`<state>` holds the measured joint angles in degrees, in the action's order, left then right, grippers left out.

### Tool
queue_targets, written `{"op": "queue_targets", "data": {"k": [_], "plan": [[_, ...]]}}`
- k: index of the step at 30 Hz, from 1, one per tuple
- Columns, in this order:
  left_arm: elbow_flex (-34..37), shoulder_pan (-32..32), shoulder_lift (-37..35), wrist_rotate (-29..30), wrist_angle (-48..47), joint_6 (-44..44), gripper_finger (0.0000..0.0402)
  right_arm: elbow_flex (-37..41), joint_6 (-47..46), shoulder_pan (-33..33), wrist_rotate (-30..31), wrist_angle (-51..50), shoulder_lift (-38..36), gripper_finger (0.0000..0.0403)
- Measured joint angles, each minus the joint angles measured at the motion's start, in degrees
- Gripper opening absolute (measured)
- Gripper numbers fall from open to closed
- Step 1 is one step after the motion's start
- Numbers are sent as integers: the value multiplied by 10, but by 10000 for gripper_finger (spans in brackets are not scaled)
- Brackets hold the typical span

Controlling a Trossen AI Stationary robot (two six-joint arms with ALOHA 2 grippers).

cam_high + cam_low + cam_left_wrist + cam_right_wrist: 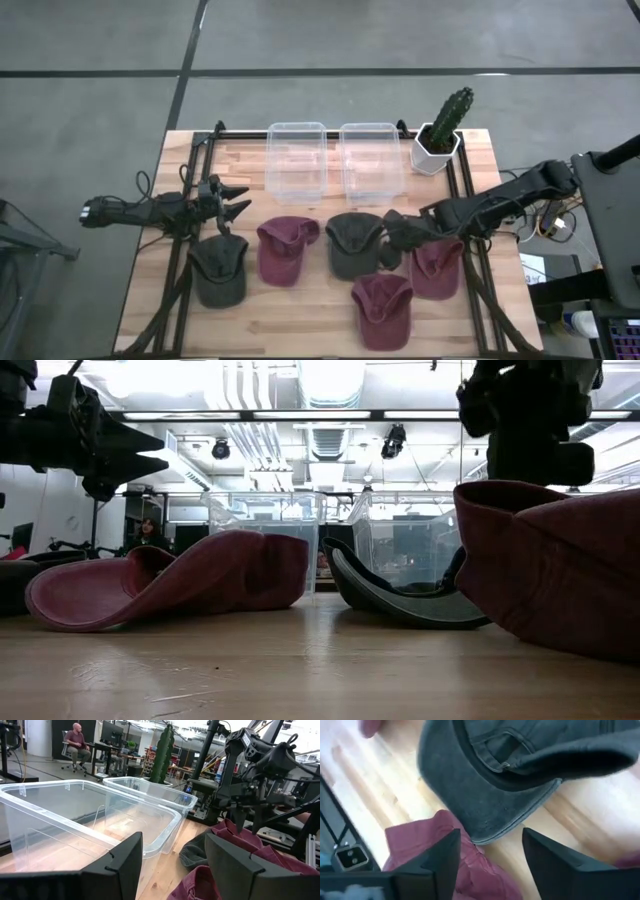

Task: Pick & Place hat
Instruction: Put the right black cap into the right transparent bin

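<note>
Several caps lie on the wooden table: a dark grey one [218, 270] at the left, a maroon one [285, 248], a dark grey one [355, 243] in the middle, and two maroon ones [437, 265] [383, 308] at the right. My right gripper [392, 232] hangs open just above the middle grey cap's brim [510, 800], touching nothing; the wrist view also shows a maroon cap [445, 850] beside it. My left gripper [240, 200] is open and empty above the table's left side, near the left clear bin [75, 815].
Two clear plastic bins [297, 160] [371, 160] stand side by side at the table's far edge. A potted cactus [445, 130] stands at the far right corner. A black frame [190, 240] runs along the table's left and right sides. A person sits far off in the room [75, 742].
</note>
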<state>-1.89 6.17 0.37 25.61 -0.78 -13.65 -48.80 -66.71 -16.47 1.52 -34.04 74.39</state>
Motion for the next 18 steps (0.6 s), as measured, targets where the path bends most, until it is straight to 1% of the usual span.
{"op": "queue_targets", "data": {"k": [4, 10, 18], "plan": [[0, 0, 0, 0, 0, 0, 208, 0, -46, 0, 1, 4, 27, 226], [0, 0, 0, 0, -1, 0, 208, 0, -82, 0, 4, 4, 73, 231], [0, 0, 0, 0, -1, 0, 208, 0, -98, 0, 48, 30, 87, 233]]}}
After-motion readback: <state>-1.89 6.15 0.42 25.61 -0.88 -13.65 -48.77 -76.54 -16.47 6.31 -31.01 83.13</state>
